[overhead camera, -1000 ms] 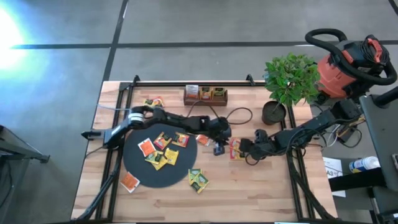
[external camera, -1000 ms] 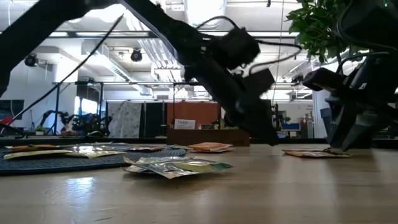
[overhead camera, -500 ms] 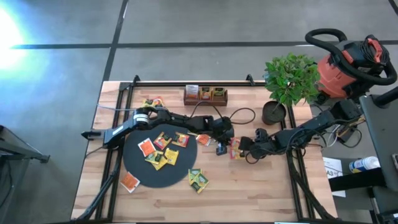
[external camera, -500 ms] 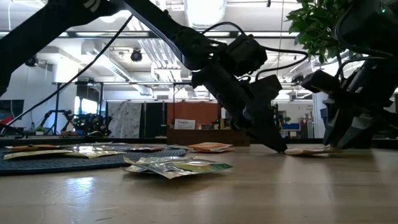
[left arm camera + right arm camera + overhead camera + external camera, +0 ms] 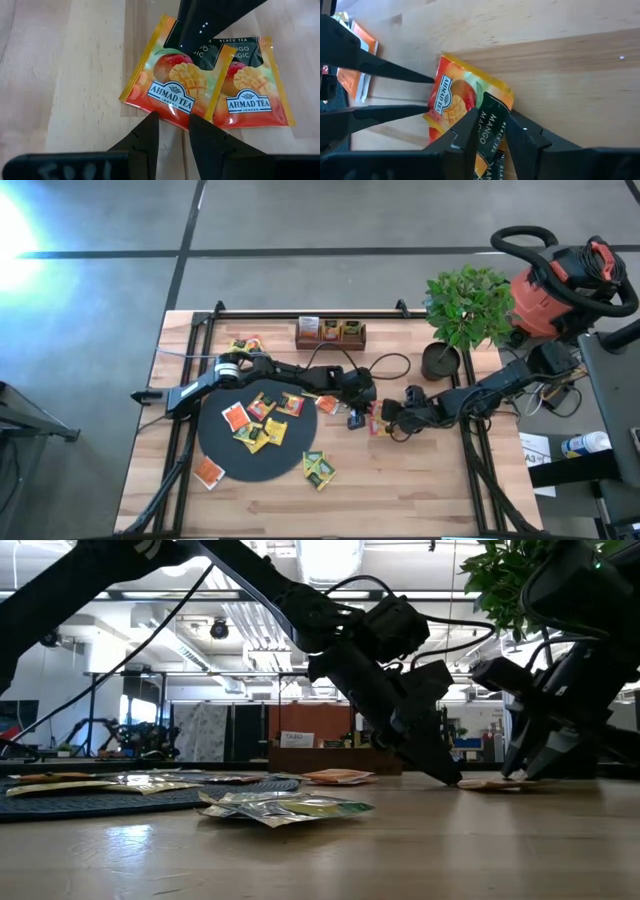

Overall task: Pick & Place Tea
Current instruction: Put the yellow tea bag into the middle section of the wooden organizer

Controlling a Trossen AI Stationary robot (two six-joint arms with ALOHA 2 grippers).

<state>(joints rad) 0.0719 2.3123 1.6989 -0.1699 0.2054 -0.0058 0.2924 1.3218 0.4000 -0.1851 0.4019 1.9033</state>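
Two orange-red mango tea packets (image 5: 175,90) (image 5: 247,95) lie flat and overlapping on the wood near the table's middle (image 5: 376,426), between my two grippers. My left gripper (image 5: 173,119) (image 5: 366,419) reaches in from the left, narrowly open, with its tips at the packets' orange edge. My right gripper (image 5: 491,131) (image 5: 384,420) comes from the right, narrowly open, with its fingers over a packet's black label end. In the low view both grippers slant down to the packets (image 5: 490,783). My left gripper has both fingertips (image 5: 154,120) down on the table at the orange edge (image 5: 172,111) of the nearer packet, slanting down from the left. Whether they press that edge I cannot tell. My right gripper slants down from the right, with its fingers (image 5: 465,127) over the black label end (image 5: 490,117) of the top packet. The packet lies flat on the table and shows in the gap between them.
A black disc (image 5: 270,465) left of the grippers carries several packets (image 5: 262,420). More lie at its near rim (image 5: 318,468), near the left edge (image 5: 207,472) and at the far left (image 5: 245,343). A wooden tray (image 5: 330,332) and a potted plant (image 5: 445,360) stand at the far edge.
My left gripper has moved toward the table's right and dropped until its tips reached the table at the packets' edge, then held still. My right gripper has shifted toward the table's left, onto the packets' black end.
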